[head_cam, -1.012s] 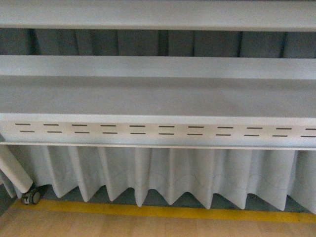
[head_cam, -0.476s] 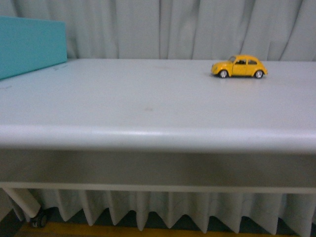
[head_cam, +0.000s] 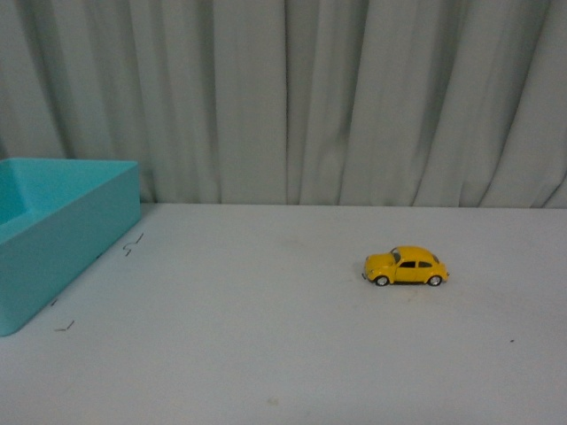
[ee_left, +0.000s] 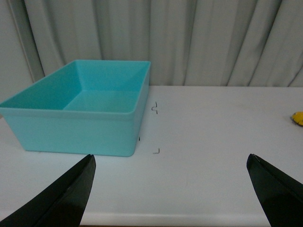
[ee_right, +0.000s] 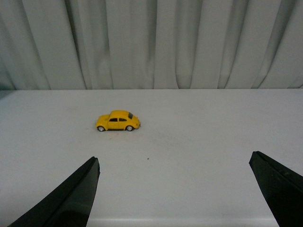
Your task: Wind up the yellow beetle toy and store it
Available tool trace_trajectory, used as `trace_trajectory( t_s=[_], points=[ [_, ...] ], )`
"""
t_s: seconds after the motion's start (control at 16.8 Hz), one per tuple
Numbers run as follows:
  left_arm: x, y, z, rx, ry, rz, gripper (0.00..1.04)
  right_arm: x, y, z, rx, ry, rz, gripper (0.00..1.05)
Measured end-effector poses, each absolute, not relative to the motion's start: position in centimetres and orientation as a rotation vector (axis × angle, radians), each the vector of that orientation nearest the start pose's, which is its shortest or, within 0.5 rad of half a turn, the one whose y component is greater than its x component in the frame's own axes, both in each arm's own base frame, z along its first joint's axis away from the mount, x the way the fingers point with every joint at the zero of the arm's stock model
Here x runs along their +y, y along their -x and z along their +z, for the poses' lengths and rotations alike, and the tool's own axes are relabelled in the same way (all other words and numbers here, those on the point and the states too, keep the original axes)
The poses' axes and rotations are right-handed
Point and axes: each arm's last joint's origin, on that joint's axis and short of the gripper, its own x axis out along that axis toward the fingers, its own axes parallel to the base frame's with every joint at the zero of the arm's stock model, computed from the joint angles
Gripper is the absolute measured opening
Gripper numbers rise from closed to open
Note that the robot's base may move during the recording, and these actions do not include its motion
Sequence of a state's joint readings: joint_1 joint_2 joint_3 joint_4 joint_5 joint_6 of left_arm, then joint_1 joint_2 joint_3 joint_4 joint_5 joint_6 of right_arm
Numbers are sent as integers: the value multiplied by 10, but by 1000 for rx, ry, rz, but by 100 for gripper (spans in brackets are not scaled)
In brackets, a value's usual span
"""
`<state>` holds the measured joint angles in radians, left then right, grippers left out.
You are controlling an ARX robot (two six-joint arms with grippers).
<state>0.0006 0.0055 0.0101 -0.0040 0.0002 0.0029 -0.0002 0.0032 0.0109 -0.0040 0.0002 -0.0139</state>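
A small glossy yellow beetle toy (head_cam: 406, 266) sits alone on a white table (head_cam: 266, 354), right of centre and well apart from a turquoise bin (head_cam: 62, 239) at the left edge. The car has a rounded body, dark windows and black wheels with silver hubs. It stands on all four wheels, side-on, nose pointing left in the front view. A pleated grey curtain (head_cam: 354, 97) hangs behind the table.

The left gripper (ee_left: 170, 158) is spread wide and holds nothing, with the bin ahead of it. The right gripper (ee_right: 173, 158) is also spread wide and empty, the car ahead of it and untouched.

Half a second ago the front view sat lower, showing the table's front edge and skirt. Now it looks down onto the tabletop. The car faces the same way.
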Motion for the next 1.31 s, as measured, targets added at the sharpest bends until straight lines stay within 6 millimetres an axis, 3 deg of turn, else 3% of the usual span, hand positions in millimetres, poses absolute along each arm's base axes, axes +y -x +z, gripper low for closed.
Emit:
trace_trajectory(
  t_s=[1.31],
  points=[
    [0,-97,166,-2,-2,1,98,0,-97,167,-5,13,0,98]
  ],
)
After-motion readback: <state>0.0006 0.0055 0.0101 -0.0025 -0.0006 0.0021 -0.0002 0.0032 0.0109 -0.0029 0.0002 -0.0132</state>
